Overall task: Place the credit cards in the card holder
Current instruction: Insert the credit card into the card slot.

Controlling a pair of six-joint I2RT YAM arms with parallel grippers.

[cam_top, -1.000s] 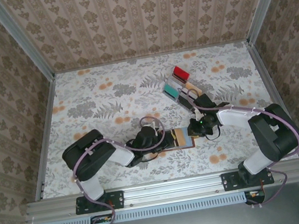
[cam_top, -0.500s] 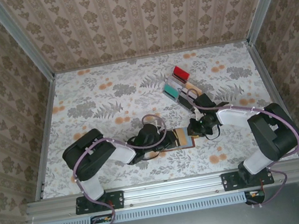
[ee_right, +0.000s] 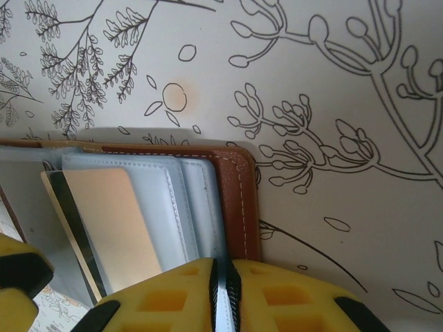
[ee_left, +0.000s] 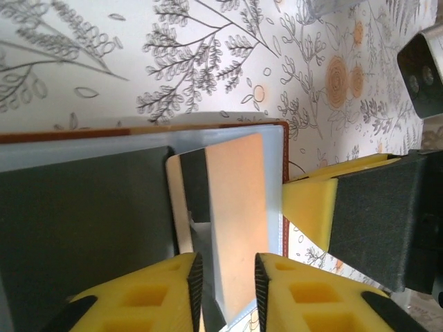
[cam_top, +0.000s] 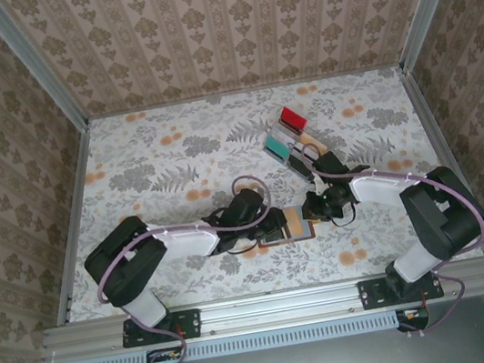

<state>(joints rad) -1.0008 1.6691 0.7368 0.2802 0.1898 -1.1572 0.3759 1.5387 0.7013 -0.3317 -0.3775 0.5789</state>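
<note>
1. The table (cam_top: 157,167) offers open room left and beyond. The slotted rack (cam_top: 290,144) sits near the right arm, behind it.
2. The card holder (ee_right: 239,200) lies open between the arms, with the right gripper (ee_right: 221,280) clamped on its brown edge.
3. The left gripper (ee_left: 225,273) is part open over a credit card (ee_left: 239,207) among the pale pockets, so insertion looks to be the step in hand. The next move calls for a straight push, corners kept inside the stitching.

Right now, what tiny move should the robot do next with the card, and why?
Probably the left claw should slide the tan card a little deeper into the pale blue pocket. The card seems only partway in, and the right claw is pinching the brown wallet at its edge to hold it steady.
</note>
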